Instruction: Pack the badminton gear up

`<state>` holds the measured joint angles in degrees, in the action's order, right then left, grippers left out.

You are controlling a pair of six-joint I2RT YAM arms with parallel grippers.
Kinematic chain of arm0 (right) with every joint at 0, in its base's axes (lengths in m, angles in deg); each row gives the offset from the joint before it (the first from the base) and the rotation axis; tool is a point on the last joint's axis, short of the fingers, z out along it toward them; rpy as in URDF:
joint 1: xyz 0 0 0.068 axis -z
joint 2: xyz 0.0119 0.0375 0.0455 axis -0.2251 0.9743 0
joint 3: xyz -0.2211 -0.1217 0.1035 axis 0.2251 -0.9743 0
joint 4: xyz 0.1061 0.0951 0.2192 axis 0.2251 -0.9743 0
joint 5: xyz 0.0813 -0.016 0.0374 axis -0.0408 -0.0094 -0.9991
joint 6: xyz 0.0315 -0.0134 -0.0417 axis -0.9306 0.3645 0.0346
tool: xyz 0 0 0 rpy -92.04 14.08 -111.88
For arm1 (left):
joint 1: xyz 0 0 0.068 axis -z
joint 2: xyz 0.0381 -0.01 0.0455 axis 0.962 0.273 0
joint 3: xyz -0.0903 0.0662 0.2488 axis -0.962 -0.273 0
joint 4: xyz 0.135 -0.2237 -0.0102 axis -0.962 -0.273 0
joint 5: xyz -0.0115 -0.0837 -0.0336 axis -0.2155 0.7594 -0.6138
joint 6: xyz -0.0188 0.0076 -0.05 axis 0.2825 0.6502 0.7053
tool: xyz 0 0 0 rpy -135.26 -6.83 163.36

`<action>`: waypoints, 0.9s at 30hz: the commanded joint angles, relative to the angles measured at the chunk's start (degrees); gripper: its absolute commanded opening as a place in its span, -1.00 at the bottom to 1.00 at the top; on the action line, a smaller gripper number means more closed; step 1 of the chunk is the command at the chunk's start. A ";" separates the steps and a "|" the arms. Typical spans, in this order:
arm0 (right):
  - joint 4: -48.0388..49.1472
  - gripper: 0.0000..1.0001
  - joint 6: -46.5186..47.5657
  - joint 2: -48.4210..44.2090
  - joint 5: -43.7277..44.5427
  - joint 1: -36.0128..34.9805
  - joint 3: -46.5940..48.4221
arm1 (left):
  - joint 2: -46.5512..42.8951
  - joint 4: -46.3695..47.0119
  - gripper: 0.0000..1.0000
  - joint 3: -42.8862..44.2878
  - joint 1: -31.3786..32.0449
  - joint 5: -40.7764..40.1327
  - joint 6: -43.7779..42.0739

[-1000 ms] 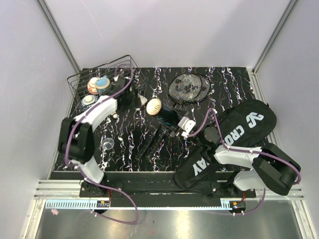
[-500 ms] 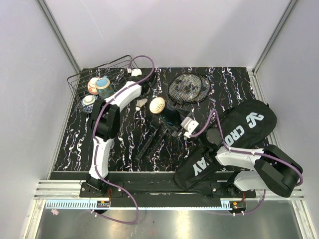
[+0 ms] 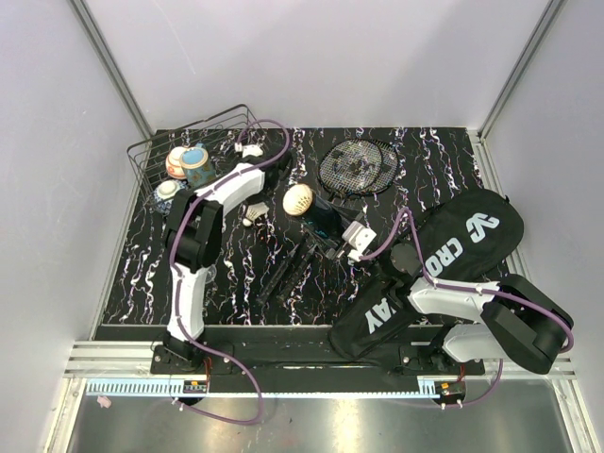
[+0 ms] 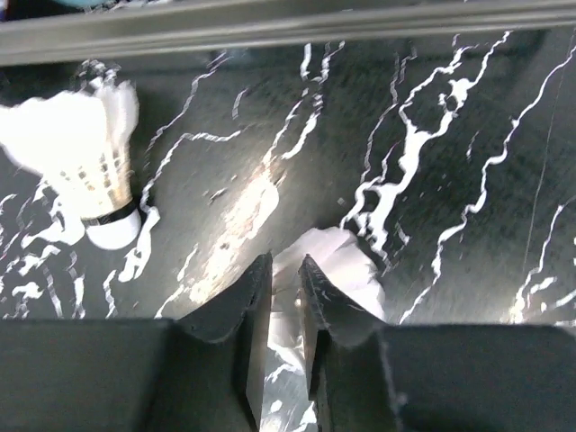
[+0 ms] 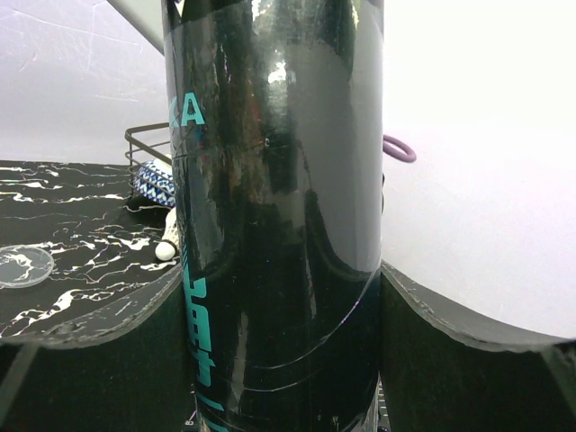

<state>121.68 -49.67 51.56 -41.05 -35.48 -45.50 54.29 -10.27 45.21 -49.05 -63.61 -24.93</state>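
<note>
My left gripper (image 3: 247,149) reaches to the far side beside the basket. In the left wrist view its jaws (image 4: 285,261) stand pinched on the white feathers of a shuttlecock (image 4: 346,270). Another shuttlecock (image 4: 85,166) lies to the left of it. One shuttlecock (image 3: 253,215) lies loose on the table. My right gripper (image 3: 351,238) is shut on the long black tube (image 5: 279,225), whose pale open end (image 3: 298,200) points far-left. Two rackets (image 3: 359,168) lie crossed, their handles (image 3: 293,269) towards me. The black CROSSWAY bag (image 3: 453,255) lies at the right under the right arm.
The black wire basket (image 3: 165,151) with patterned bowls (image 3: 193,162) stands at the far left corner, close to the left gripper. A clear round lid (image 5: 22,265) lies on the marbled table (image 3: 434,156). White walls close the far side and both flanks.
The left arm has swung a little to the right by the basket. The loose shuttlecock has shifted towards the near left.
</note>
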 commanded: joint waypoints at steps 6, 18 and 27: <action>2.81 -0.15 -1.33 -0.38 -0.35 -0.20 1.30 | -25.67 3.52 -0.79 -11.95 0.30 -0.20 -4.19; -5.27 -0.16 -0.98 1.37 -8.79 -0.20 5.17 | -75.58 14.58 -0.72 -28.57 -8.05 41.11 -12.98; -5.71 -0.16 -2.38 2.34 -11.43 -0.20 6.05 | -76.68 27.15 -1.00 -31.03 -8.14 64.14 -2.54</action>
<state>115.06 -49.84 53.53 -50.58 -35.48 -41.66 -25.83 8.64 16.86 -57.07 -14.08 -33.30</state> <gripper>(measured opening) 0.726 0.015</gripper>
